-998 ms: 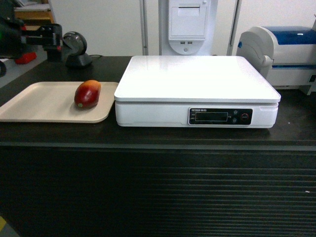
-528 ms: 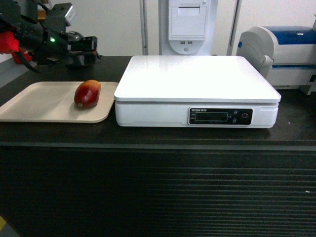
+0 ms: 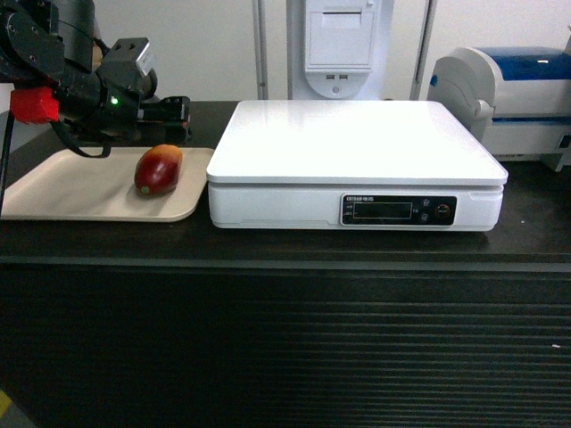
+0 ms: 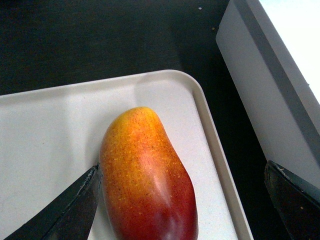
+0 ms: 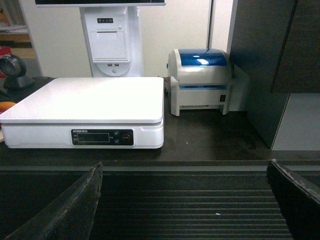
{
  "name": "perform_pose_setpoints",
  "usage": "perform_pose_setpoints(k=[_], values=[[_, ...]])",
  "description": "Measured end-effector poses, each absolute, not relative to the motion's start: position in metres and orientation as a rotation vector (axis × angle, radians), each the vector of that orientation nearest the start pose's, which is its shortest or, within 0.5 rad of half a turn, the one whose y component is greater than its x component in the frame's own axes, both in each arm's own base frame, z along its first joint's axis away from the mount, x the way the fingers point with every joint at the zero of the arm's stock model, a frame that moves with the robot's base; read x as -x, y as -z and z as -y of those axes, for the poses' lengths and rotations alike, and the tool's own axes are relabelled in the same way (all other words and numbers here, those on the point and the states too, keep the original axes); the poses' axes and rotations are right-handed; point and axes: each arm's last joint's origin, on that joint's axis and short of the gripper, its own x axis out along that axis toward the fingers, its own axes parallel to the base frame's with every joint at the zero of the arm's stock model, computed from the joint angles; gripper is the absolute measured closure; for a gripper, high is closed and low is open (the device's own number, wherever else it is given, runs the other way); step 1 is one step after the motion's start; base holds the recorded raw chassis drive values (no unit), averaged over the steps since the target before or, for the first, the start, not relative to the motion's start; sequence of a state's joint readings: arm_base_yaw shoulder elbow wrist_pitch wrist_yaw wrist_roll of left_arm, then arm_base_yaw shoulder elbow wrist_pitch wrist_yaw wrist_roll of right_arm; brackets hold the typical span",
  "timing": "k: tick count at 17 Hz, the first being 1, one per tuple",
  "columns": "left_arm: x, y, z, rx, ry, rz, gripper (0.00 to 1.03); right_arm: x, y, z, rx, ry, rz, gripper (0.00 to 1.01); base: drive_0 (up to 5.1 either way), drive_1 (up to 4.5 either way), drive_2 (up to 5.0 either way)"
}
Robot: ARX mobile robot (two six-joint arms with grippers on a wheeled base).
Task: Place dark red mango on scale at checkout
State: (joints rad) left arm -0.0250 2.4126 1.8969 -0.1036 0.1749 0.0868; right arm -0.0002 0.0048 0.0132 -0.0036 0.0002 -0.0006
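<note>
mango point(image 3: 158, 169) on tray point(image 3: 71, 187) | tray left of scale point(image 3: 357, 143) | printer point(image 3: 508, 94) right of scale | all on checkout point(image 3: 285, 250)

Dark red mango point(image 4: 147, 180): glossy skin, smooth but finely speckled, with a soft highlight along its flank.
Beige tray point(image 4: 45, 145): matt, moulded plastic by the look, smooth with rounded rim.
Scale point(image 3: 357, 143): smooth white plastic platform with a bright sheen; front display panel point(image 3: 397, 210) glossy black.
Checkout point(image 3: 285, 339): dark matt top showing faint scuffs and dust; front of horizontally ribbed black material.
Label printer point(image 5: 200, 80): off-white plastic shell, translucent glossy blue lid.
Left gripper point(image 4: 182, 200): fingers point(image 4: 65, 210) matt black, slightly grainy plastic.
Right gripper point(image 5: 185, 210): fingers point(image 5: 295, 197) the same matt black finish.
</note>
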Motion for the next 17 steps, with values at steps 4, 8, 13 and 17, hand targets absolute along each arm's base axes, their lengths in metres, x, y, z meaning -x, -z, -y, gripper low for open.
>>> perform_pose_setpoints(k=[4,8,13,17], values=[[-0.539,-0.132,0.020,-0.056,0.177,-0.663,0.05,-0.097,-0.167,0.000,0.001,0.000,0.005,0.03,0.0,0.00,0.0],[-0.544,-0.108,0.015,-0.062,0.131,-0.716,0.05,-0.097,-0.167,0.000,0.001,0.000,0.005,0.03,0.0,0.00,0.0],[-0.549,-0.095,0.014,-0.112,0.081,-0.726,0.07,-0.097,-0.167,0.000,0.001,0.000,0.005,0.03,0.0,0.00,0.0],[-0.546,-0.092,0.014,-0.122,0.077,-0.701,0.40,-0.097,-0.167,0.000,0.001,0.000,0.005,0.03,0.0,0.00,0.0]])
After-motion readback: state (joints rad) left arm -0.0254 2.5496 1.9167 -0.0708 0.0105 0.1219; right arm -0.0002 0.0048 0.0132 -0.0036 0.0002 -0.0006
